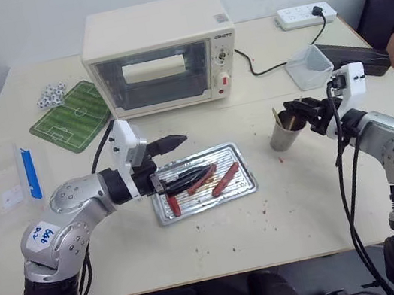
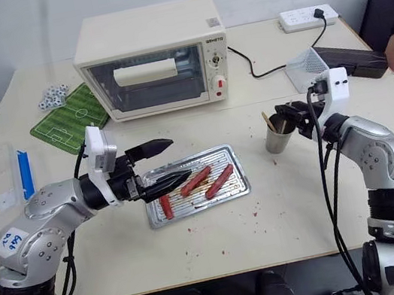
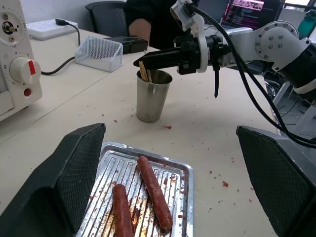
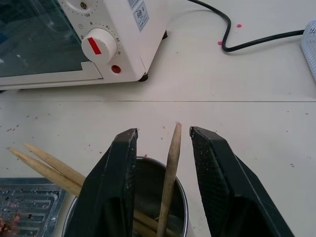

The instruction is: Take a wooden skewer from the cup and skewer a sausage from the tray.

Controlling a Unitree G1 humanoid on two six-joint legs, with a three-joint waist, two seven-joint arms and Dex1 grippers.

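My right end effector (image 4: pixel 163 148) straddles a skewer (image 4: pixel 170 168) in the cup (image 1: pixel 283 134), not clamped | left end effector (image 2: pixel 166 164) gapes over tray (image 2: pixel 236 186)

head cameras look down over the desk (image 1: pixel 283 201); wrist cameras sit close, both facing the cup (image 4: pixel 148 207) and tray (image 3: pixel 182 192).
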